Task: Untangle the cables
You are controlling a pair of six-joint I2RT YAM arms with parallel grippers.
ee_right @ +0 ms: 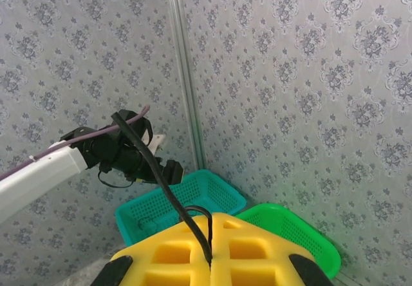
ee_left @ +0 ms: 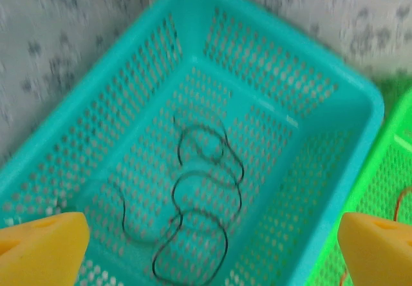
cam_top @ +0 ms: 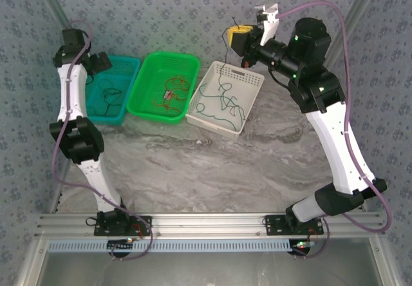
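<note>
Left jaws: wide apart, empty, above teal basket (ee_left: 360, 86); loose black cable (ee_left: 201, 172) coiled on its floor
Right jaws: closed on second black cable (ee_right: 164, 183); raised beyond white basket (cam_top: 248, 75)
Risk: trailing end may snag green cable (cam_top: 220, 104) in white basket; thin wire may slip out

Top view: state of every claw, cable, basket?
left claw, open, above teal basket.
right claw, shut on held black cable, raised.
held black cable, pinched, end sticking up.
loose black cable, coiled in teal basket.
red cable, lying in green basket.
green cable, lying in white basket.
</note>
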